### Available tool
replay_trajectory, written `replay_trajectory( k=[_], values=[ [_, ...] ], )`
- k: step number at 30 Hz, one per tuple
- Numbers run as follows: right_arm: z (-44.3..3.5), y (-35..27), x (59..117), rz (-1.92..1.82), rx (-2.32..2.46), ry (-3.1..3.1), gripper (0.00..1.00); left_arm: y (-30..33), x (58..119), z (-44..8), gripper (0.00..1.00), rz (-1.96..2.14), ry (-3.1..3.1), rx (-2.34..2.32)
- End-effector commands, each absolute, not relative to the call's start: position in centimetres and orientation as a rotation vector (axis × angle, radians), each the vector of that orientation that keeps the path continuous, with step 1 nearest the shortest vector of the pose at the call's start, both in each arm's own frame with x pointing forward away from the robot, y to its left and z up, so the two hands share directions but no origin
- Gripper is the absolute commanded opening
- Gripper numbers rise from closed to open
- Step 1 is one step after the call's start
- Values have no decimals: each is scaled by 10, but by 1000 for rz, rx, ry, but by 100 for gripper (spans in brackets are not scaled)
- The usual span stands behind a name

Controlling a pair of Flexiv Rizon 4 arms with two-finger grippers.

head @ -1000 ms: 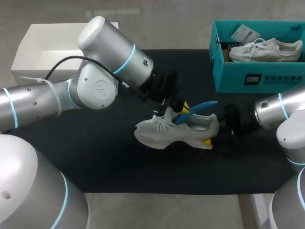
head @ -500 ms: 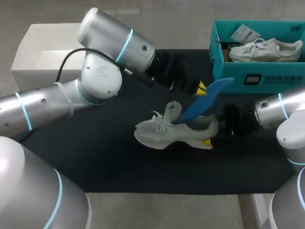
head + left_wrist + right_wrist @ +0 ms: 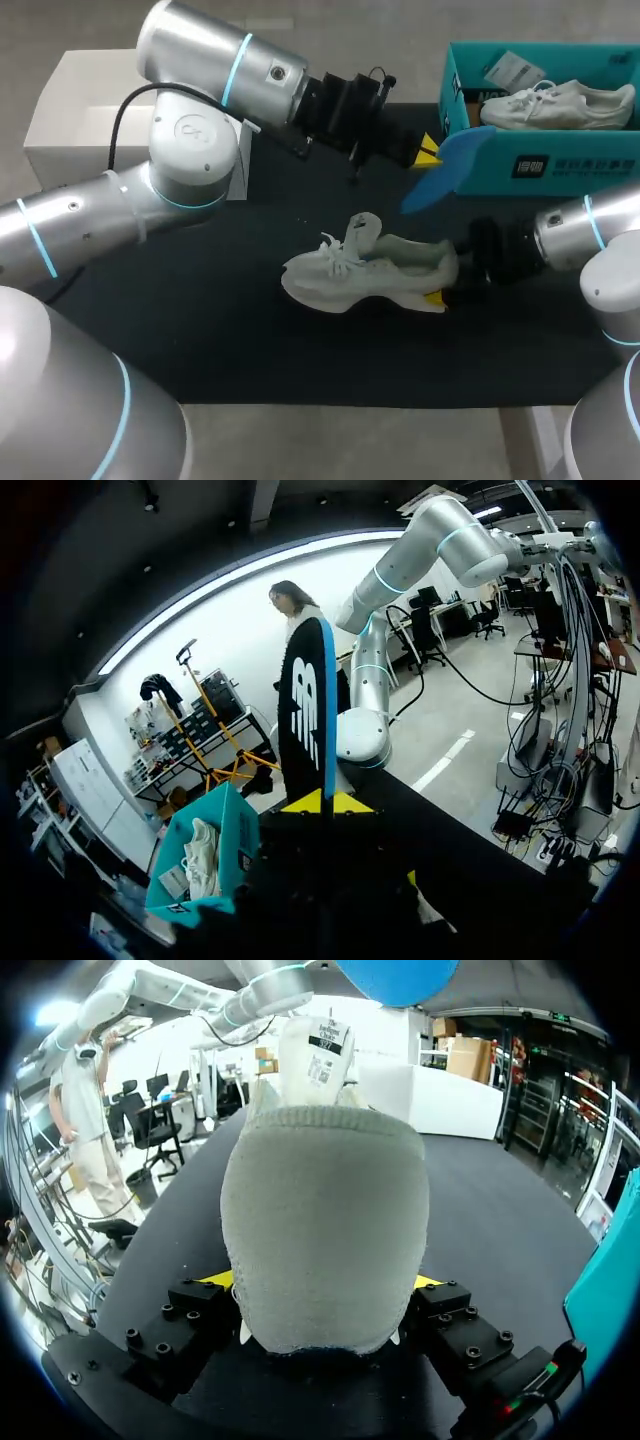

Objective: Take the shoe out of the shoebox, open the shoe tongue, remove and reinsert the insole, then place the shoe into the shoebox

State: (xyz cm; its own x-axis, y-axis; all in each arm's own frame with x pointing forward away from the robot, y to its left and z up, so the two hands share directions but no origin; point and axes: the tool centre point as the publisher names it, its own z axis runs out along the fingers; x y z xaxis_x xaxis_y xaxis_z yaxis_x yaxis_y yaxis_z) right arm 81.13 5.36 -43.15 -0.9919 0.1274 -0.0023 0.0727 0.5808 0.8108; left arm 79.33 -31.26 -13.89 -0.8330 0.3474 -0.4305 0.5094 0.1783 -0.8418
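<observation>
Since the long, flat blue insole (image 3: 447, 170) hangs clear of the shoe, its removal looks just completed, and reinsertion needs alignment before any push. The left gripper (image 3: 425, 158) is nearly closed, its yellow tips pinching the insole by its long edge, near the middle. In the left wrist view the insole (image 3: 305, 720) stands straight up from between the tips of the left gripper (image 3: 322, 802).

The pale grey knit sneaker (image 3: 370, 270) lies on the black table mat (image 3: 200, 330), toe to 9 o'clock and heel to 3 o'clock. The insole sits at approx. 1 o'clock from it, just in front of the teal cardboard shoebox (image 3: 560, 170), which holds a second white shoe (image 3: 555, 105).

The right gripper (image 3: 440, 293) is spread wide w/ a finger on each side of the heel; in its own wrist view the sneaker (image 3: 325, 1230) fills the gap between the fingers of the right gripper (image 3: 320, 1290).

To do the reinsertion well:
- Keep the heel clamp firm so the sneaker can't slide.
- Swing the toe end toward 9 o'clock, i.e. in line w/ the sole.
- Enter under the raised tongue at a shallow angle, toe end first.
- Press the heel end down last. A steep entry risks folding the insole or catching the laces.
</observation>
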Motion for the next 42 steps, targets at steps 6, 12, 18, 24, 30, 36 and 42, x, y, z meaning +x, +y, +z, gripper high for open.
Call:
replay_trajectory(
  k=[6,12,18,24,30,36,42],
  values=[
    [-437,56,810,1396,176,2740,0,-314,796,-137,0,-1731,2305,851],
    [-437,56,810,1396,176,2740,0,-314,796,-137,0,-1731,2305,851],
    [-437,56,810,1396,176,2740,0,-314,796,-137,0,-1731,2305,851],
    [-437,56,810,1396,176,2740,0,-314,796,-137,0,-1731,2305,851],
    [-437,56,810,1396,176,2740,0,-314,796,-137,0,-1731,2305,851],
    [-437,56,810,1396,176,2740,0,-314,796,-137,0,-1731,2305,851],
    [-437,56,810,1396,176,2740,0,-311,791,-134,0,-1755,2322,834]
  ],
)
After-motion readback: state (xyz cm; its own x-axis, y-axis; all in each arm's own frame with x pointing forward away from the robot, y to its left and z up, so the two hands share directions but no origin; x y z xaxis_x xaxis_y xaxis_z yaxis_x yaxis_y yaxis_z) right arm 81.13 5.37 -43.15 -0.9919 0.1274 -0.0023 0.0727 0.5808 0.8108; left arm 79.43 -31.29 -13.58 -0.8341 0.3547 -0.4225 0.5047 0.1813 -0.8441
